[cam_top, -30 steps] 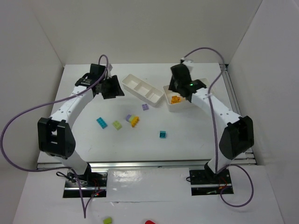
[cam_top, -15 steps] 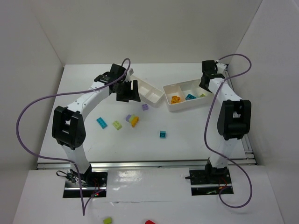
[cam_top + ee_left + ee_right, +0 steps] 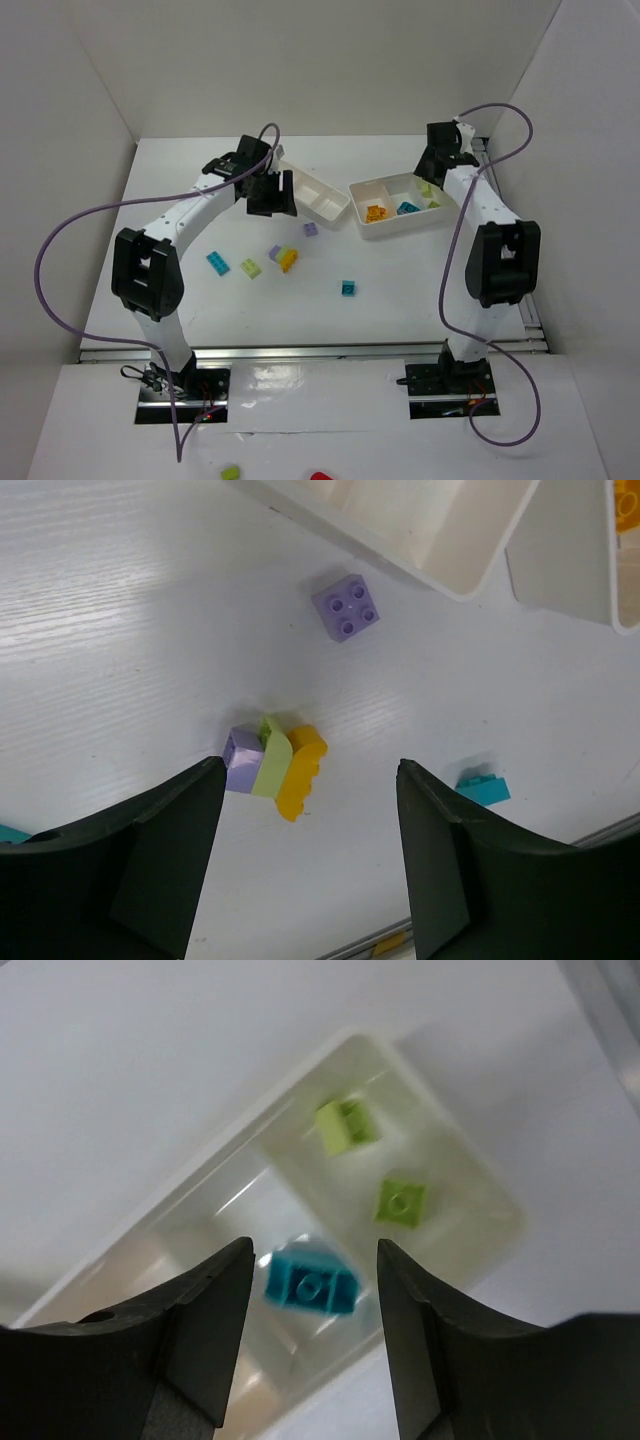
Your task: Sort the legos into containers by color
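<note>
Hovering right claw (image 3: 313,1250), spread, above tray (image 3: 400,228)

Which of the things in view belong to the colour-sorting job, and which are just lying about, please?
Job: left tray; right tray; sorted orange bricks, sorted cyan brick, sorted lime bricks; loose cyan brick, loose lime brick, purple brick, teal brick, stuck trio.

Lying about: lime piece and red piece, on the ledge by the bases.

Two white trays (image 3: 325,203), three teal bricks (image 3: 217,262), five lime bricks (image 3: 250,268), two lavender bricks (image 3: 311,229)
</note>
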You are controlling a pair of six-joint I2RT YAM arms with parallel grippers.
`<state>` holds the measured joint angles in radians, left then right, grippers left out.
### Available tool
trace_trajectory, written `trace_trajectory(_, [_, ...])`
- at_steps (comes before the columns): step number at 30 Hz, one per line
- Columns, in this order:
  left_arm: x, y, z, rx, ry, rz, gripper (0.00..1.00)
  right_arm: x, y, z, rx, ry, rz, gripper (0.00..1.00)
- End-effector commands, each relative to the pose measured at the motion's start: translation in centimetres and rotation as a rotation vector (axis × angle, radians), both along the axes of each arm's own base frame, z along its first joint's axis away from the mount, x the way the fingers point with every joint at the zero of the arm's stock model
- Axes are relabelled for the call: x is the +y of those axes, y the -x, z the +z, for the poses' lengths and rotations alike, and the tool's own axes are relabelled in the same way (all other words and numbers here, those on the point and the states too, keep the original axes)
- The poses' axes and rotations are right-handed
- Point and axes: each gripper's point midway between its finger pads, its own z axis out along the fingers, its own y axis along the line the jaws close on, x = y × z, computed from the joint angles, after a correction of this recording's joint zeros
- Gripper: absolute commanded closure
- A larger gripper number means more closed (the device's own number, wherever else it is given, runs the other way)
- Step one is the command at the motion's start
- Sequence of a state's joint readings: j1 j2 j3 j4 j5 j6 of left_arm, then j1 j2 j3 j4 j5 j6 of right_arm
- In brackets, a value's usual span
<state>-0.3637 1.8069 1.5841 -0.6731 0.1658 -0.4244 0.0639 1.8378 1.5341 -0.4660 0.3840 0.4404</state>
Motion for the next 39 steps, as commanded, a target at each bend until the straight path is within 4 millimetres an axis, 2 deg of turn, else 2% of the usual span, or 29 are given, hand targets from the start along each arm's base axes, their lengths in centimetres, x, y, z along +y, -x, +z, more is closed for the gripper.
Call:
trace_trajectory(1, [1.4, -0.9, 1.8, -0.065, -0.062, 0.064, 0.22, 7.3, 2.1, 6.6, -0.159, -0.037, 0.249, 0.41])
trace_trajectory(2, [1.7, -0.8, 2.0, -0.071, -0.071, 0.083, 0.22, 9.1, 3.0, 6.5, -0.153, -0.041, 0.309, 0.41])
trace_trajectory(3, [2.1, -0.6, 2.2, -0.075, -0.081, 0.092, 0.22, 10.9, 4.3, 5.3, -0.125, -0.045, 0.374, 0.38])
trace_trajectory(4, [3.4, -1.0, 1.8, -0.065, -0.095, 0.149, 0.23, 14.7, 6.0, 5.7, -0.129, -0.057, 0.5, 0.29])
trace_trajectory(5, [4.1, -0.7, 2.3, -0.073, -0.092, 0.173, 0.23, 16.7, 7.3, 5.1, -0.106, -0.069, 0.559, 0.24])
trace_trajectory(6, [4.6, -0.7, 2.5, -0.071, -0.087, 0.193, 0.23, 20.3, 9.6, 3.7, -0.069, -0.072, 0.679, 0.18])
trace_trajectory(7, [5.8, -1.0, 2.7, -0.085, -0.092, 0.224, 0.23, 22.2, 11.2, 2.8, -0.037, -0.08, 0.754, 0.13])
trace_trajectory(8, [6.0, -1.0, 3.0, -0.093, -0.077, 0.227, 0.23, 24.4, 12.7, 2.3, -0.016, -0.113, 0.833, 0.12])
trace_trajectory(9, [6.3, -0.8, 3.3, -0.103, -0.065, 0.232, 0.23, 27.0, 14.9, 1.0, 0.032, -0.123, 0.917, 0.12])
trace_trajectory(10, [7.0, -0.9, 3.5, -0.113, -0.062, 0.247, 0.23, 28.2, 16.0, -0.1, 0.063, -0.129, 0.957, 0.13])
trace_trajectory(11, [6.8, -0.8, 3.6, -0.118, -0.051, 0.241, 0.23, 29.1, 16.5, -1.6, 0.105, -0.138, 0.953, 0.16])
trace_trajectory(12, [7.3, -1.0, 3.6, -0.118, -0.051, 0.253, 0.23, 29.8, 17.0, -2.5, 0.129, -0.14, 0.962, 0.25])
trace_trajectory(13, [7.3, -0.9, 4.0, -0.128, -0.047, 0.254, 0.23, 30.6, 16.8, -2.4, 0.122, -0.142, 0.975, 0.28])
trace_trajectory(14, [7.8, -1.0, 4.4, -0.136, -0.045, 0.266, 0.23, 30.9, 16.6, -3.7, 0.155, -0.153, 0.955, 0.32])
trace_trajectory(16, [8.3, -1.0, 4.9, -0.145, -0.036, 0.285, 0.23, 31.7, 15.7, -3.9, 0.149, -0.154, 0.955, 0.38])
trace_trajectory(17, [8.0, -0.7, 4.5, -0.136, -0.032, 0.256, 0.23, 31.9, 15.4, -5.4, 0.181, -0.147, 0.952, 0.38])
trace_trajectory(18, [8.2, -0.7, 4.6, -0.137, -0.029, 0.245, 0.23, 32.2, 15.1, -5.9, 0.19, -0.138, 0.957, 0.38])
trace_trajectory(19, [8.2, -0.7, 4.5, -0.139, -0.034, 0.238, 0.23, 32.9, 14.2, -5.5, 0.173, -0.142, 0.959, 0.38])
trace_trajectory(20, [8.0, -0.6, 4.9, -0.145, -0.022, 0.23, 0.23, 33.1, 14.0, -6.1, 0.192, -0.131, 0.963, 0.38])
trace_trajectory(21, [8.1, -0.6, 4.9, -0.149, -0.028, 0.222, 0.23, 33.4, 13.6, -7.7, 0.224, -0.116, 0.968, 0.38])
trace_trajectory(23, [8.2, -0.5, 4.5, -0.141, -0.039, 0.227, 0.23, 34.2, 12.6, -7.9, 0.218, -0.097, 0.961, 0.38])
trace_trajectory(24, [8.2, -0.5, 4.5, -0.137, -0.033, 0.236, 0.23, 34.0, 12.2, -9.1, 0.233, -0.073, 0.942, 0.38])
trace_trajectory(30, [8.9, -0.2, 3.7, -0.114, -0.034, 0.248, 0.23, 33.1, 8.6, -10.2, 0.198, 0.042, 0.808, 0.28])
trace_trajectory(31, [8.9, -0.2, 3.7, -0.114, -0.034, 0.248, 0.24, 32.9, 8.4, -11.2, 0.219, 0.058, 0.786, 0.27])
trace_trajectory(32, [8.9, -0.2, 3.7, -0.114, -0.034, 0.248, 0.24, 33.3, 7.6, -10.7, 0.199, 0.061, 0.778, 0.27])
trace_trajectory(33, [8.9, -0.2, 3.7, -0.114, -0.034, 0.248, 0.24, 33.1, 7.3, -11.3, 0.203, 0.08, 0.764, 0.27])
trace_trajectory(36, [8.9, -0.2, 4.1, -0.125, -0.03, 0.248, 0.24, 33.6, 6.7, -11.4, 0.189, 0.082, 0.77, 0.27])
trace_trajectory(38, [9.2, -0.3, 4.1, -0.124, -0.031, 0.257, 0.24, 34.3, 6.1, -11.2, 0.172, 0.066, 0.779, 0.32])
trace_trajectory(39, [9.2, -0.3, 4.1, -0.124, -0.031, 0.257, 0.24, 34.2, 6.2, -12.0, 0.186, 0.071, 0.779, 0.35])
